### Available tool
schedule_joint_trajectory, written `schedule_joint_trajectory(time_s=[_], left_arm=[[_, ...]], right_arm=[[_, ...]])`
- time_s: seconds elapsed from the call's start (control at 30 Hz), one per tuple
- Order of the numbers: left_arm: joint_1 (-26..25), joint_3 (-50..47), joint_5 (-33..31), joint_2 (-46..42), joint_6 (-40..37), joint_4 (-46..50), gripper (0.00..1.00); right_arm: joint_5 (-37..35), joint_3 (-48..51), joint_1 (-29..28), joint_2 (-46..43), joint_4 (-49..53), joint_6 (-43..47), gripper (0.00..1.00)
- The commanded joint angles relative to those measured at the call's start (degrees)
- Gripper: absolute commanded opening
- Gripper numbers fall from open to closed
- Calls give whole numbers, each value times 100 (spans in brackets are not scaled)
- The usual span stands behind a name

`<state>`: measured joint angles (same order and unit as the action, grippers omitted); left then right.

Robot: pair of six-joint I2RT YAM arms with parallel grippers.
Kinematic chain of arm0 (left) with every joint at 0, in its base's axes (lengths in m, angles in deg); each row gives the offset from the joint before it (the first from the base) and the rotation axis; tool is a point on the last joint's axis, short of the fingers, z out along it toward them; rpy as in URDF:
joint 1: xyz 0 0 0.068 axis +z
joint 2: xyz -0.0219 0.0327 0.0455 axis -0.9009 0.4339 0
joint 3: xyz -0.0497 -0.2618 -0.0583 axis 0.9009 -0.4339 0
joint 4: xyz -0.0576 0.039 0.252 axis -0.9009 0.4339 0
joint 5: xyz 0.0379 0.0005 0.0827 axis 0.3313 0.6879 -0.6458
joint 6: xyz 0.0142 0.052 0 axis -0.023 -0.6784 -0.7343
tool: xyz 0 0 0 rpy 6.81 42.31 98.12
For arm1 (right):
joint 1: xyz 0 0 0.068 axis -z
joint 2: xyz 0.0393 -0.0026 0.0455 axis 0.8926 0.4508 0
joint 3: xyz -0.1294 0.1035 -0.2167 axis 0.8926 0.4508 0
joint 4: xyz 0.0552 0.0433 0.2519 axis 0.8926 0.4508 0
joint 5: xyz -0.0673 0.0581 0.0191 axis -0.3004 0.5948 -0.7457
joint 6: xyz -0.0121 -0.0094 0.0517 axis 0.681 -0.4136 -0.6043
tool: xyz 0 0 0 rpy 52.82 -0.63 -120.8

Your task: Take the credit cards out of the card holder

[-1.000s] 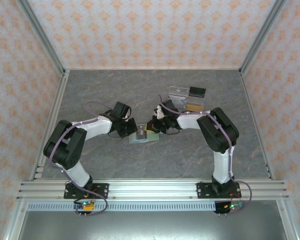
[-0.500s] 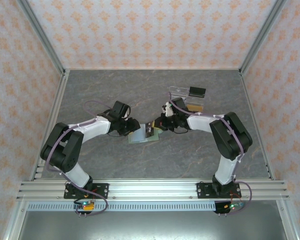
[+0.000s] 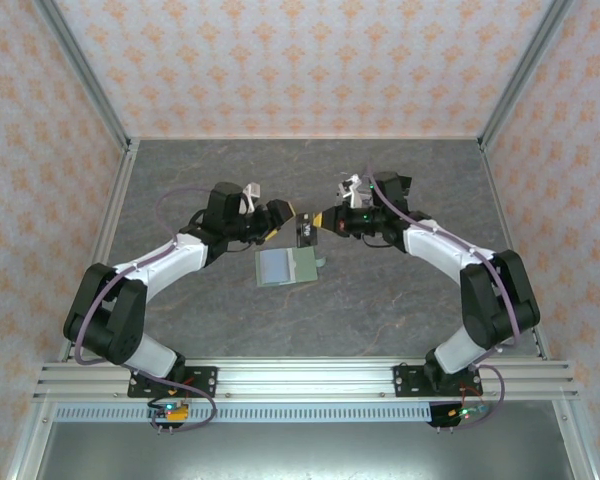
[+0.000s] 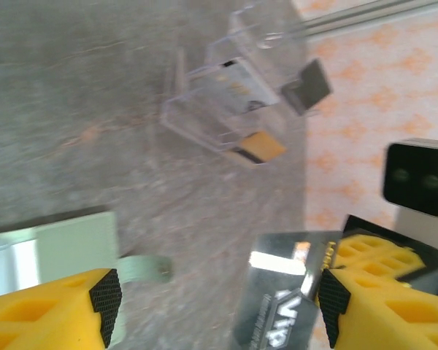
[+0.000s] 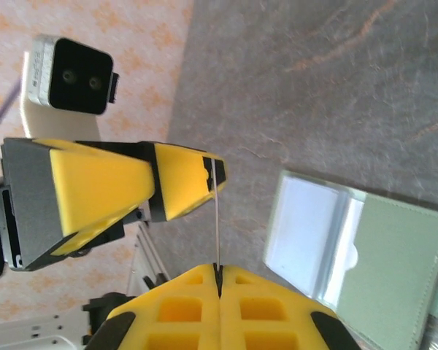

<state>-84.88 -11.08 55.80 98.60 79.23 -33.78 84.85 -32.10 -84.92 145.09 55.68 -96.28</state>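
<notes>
The pale green card holder (image 3: 288, 267) lies open and flat on the grey table, its blue-grey inner faces up (image 5: 310, 237). Above and beyond it, my right gripper (image 3: 321, 219) is shut on a dark credit card (image 3: 304, 231) marked VIP (image 4: 288, 292), seen edge-on in the right wrist view (image 5: 217, 219) between the closed fingertips (image 5: 218, 275). My left gripper (image 3: 283, 217) faces it from the left, open (image 4: 219, 302), with the card's free end close to its right finger (image 4: 334, 299). A corner of the holder (image 4: 58, 248) and its tab show below the left finger.
A clear acrylic stand (image 4: 226, 102) holding a few cards stands at the back right of the table, just behind the right arm (image 3: 392, 184). Patterned walls and metal frame rails enclose the table on three sides.
The right gripper drew the dark card out of the holder and lifted it back and away. The left gripper opened, let go of the holder and rose towards the far side.
</notes>
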Motion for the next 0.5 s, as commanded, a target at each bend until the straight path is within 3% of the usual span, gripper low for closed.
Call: schedule_joint_trajectory(time_s=[0.0,0.13,0.33,0.47], left_arm=[[30,70,592,-38,457,-1173,74],[30,125,832,54,775,-1723,69],[21,161,1049,229,1132,-2303,49],[5,193,1091,240,1193,-2445,30]], right_arm=[[510,-239,87,-152,-614,-364,0],[672,-262,218,-98,-1246,-899,0],[815,-418,312,31,-1951,-1509,0],[815,-547,308,99,-1969,-1560,0]])
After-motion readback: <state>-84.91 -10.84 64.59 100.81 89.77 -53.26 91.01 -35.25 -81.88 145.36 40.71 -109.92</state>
